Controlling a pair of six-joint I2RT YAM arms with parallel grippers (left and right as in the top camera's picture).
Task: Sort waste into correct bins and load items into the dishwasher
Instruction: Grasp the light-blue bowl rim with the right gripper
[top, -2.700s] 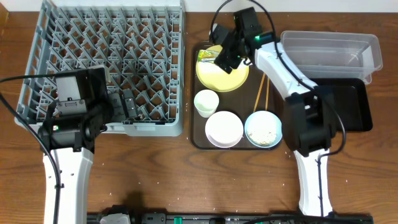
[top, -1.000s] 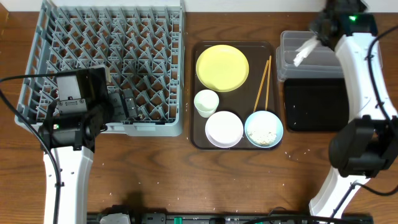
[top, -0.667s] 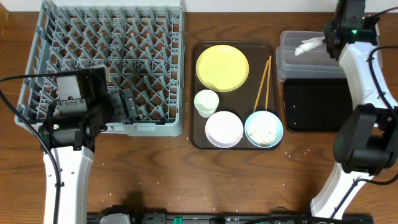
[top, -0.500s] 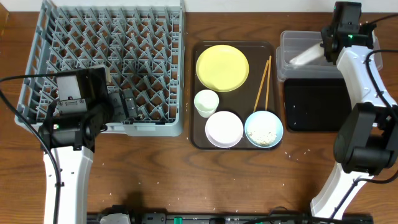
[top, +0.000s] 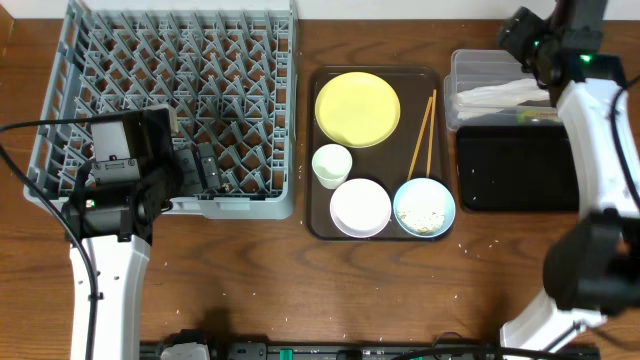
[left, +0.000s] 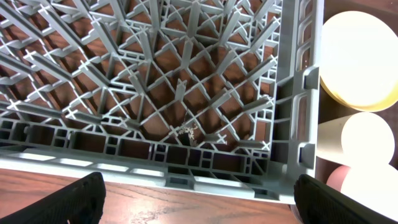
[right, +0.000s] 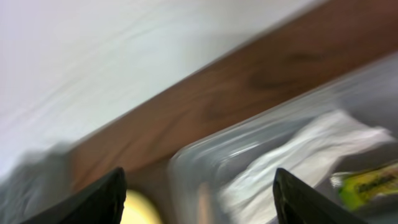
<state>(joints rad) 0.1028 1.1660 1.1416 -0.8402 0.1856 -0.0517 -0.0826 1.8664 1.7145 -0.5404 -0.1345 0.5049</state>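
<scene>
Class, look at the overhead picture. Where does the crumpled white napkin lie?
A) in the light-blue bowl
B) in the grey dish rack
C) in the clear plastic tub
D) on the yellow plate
C: the napkin lies inside the walls of the clear tub, with a small yellow-green wrapper beside it.
</scene>
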